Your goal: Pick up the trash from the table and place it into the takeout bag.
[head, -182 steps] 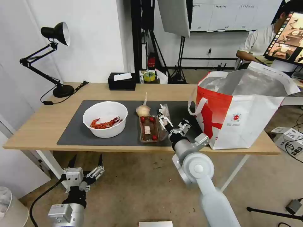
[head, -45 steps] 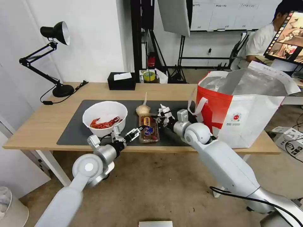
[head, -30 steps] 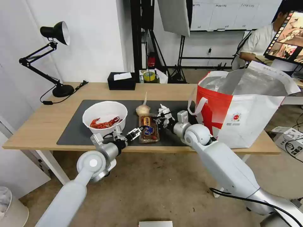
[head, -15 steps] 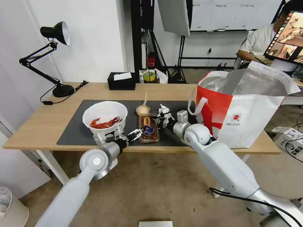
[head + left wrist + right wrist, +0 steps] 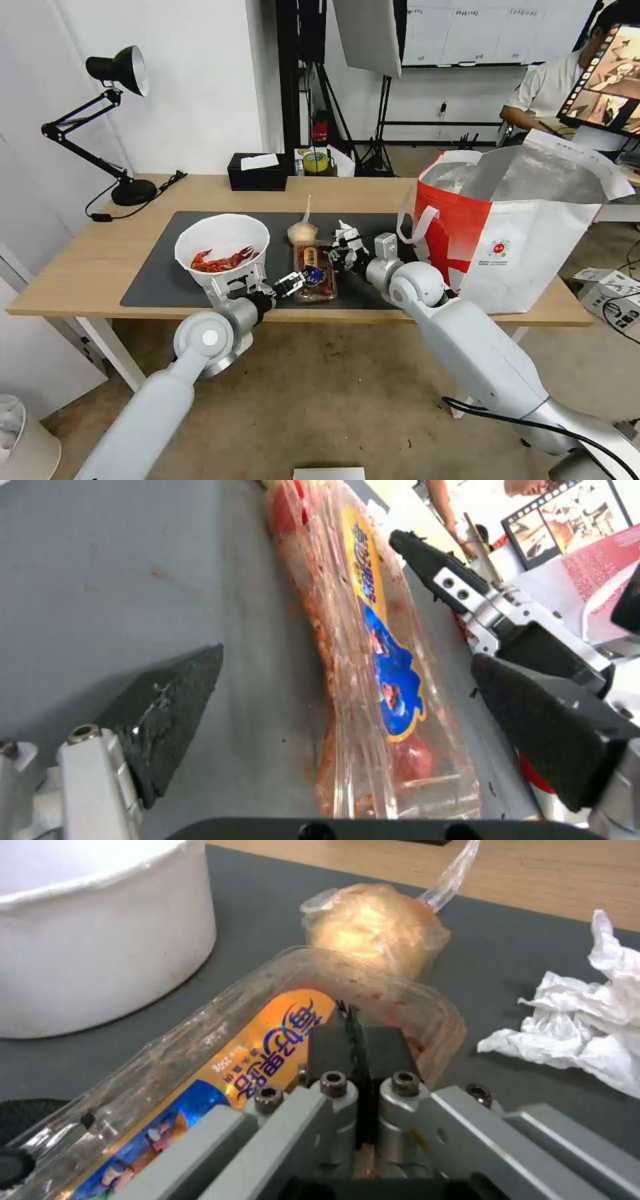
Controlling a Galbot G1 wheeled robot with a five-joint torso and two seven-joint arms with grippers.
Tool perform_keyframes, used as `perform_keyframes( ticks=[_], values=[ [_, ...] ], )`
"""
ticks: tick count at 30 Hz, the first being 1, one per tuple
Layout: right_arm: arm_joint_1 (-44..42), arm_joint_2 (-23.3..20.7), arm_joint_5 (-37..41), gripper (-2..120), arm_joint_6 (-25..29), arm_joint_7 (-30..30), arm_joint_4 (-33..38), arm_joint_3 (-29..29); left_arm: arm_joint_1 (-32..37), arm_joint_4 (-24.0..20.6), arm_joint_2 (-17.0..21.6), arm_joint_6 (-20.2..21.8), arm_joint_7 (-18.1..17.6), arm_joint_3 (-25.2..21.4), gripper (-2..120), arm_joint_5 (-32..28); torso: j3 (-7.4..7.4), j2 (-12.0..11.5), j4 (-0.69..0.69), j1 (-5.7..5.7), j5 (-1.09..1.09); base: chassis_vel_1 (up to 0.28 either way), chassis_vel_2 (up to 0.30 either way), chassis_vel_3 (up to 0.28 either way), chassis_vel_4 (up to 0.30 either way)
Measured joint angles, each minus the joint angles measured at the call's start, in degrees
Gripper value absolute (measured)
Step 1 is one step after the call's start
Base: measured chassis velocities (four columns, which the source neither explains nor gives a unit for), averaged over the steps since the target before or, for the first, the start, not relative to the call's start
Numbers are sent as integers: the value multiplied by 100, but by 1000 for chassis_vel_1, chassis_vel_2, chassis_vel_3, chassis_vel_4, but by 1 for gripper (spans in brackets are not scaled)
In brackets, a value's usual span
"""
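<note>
Left end effector nearer tray, table

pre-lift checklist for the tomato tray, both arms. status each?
1. Right gripper shut on the clear tray's rim: ok.
2. Left gripper jaws open, straddling the tray's near end: ok, not yet closed.
3. Tray flat on the mat: ok.
4. White bowl close beside the left gripper; clearance: cannot tell.
5. Takeout bag upright, mouth open: ok.
6. Tissue and knotted bundle apart from the tray: tissue ok, bundle cannot tell.
</note>
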Motion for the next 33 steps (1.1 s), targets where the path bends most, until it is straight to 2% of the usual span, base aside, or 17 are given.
perform_keyframes(
  ticks=[3, 6, 7, 10, 11, 14, 15, 18, 19, 21, 22, 25, 26, 29, 33],
  values=[
    [18, 9, 0, 0, -9, 0, -20, -18, -9, 2, 17, 31, 0, 4, 93, -12, 0, 0, 0, 0, 0, 0, 0, 0, 0],
    [29, 18, 3, 0, -17, 0, -26, -23, -9, 8, 54, 50, -23, 6, 80, -35, 1, 0, 1, 0, -1, 0, 0, 0, 0],
    [29, 18, 3, 0, -17, 0, -26, -23, -9, 8, 54, 50, -23, 6, 80, -35, 1, 0, 1, 0, -1, 0, 0, 0, 0],
    [29, 19, 7, 0, -21, 2, -29, -26, -23, 9, 56, 84, -30, 26, 65, -110, 2, -1, -1, 1, -1, 0, 0, 0, 0],
    [29, 19, 7, 0, -21, 2, -29, -26, -23, 9, 56, 84, -30, 26, 65, -110, 2, -1, -1, 1, -1, 0, 0, 0, 0],
    [29, 21, 19, 0, -27, 9, -29, -30, -35, 13, 56, 101, -19, 39, 50, -126, 2, -1, -1, 1, -1, 0, 0, 0, 0],
    [29, 21, 19, 0, -27, 9, -29, -30, -35, 13, 56, 101, -19, 39, 50, -126, 2, -1, -1, 1, -1, 0, 0, 0, 0],
    [30, 22, 36, 0, -39, 16, -30, -36, -39, 15, 61, 104, -5, 45, 35, -135, 2, -1, -1, 1, -1, 0, 0, 0, 0],
    [30, 22, 36, 0, -39, 16, -30, -36, -39, 15, 61, 104, -5, 45, 35, -135, 2, -1, -1, 1, -1, 0, 0, 0, 0],
    [35, 28, 48, 0, -49, 18, -49, -39, -50, 23, 75, 104, 0, 48, 24, -135, 1, -1, -1, 1, -1, 0, 0, 0, 0],
    [35, 28, 48, 0, -49, 18, -49, -39, -50, 23, 75, 104, 0, 48, 24, -135, 1, -1, -1, 1, -1, 0, 0, 0, 0],
    [38, 44, 50, 0, -56, 18, -79, -41, -52, 23, 98, 97, 6, 48, 11, -136, 1, -1, 0, 1, 0, 0, 0, 0, 0],
    [38, 44, 50, 0, -56, 18, -79, -41, -52, 23, 98, 97, 6, 48, 11, -136, 1, -1, 0, 1, 0, 0, 0, 0, 0],
    [39, 61, 50, 0, -61, 18, -100, -42, -46, 22, 113, 79, 19, 48, 0, -136, 1, -1, 0, 1, 0, 0, 0, 0, 0],
    [39, 65, 52, 0, -62, 19, -103, -43, -23, 0, 107, 64, 27, 48, 0, -130, 1, -1, 0, 1, 0, 0, 0, 0, 0]
  ],
)
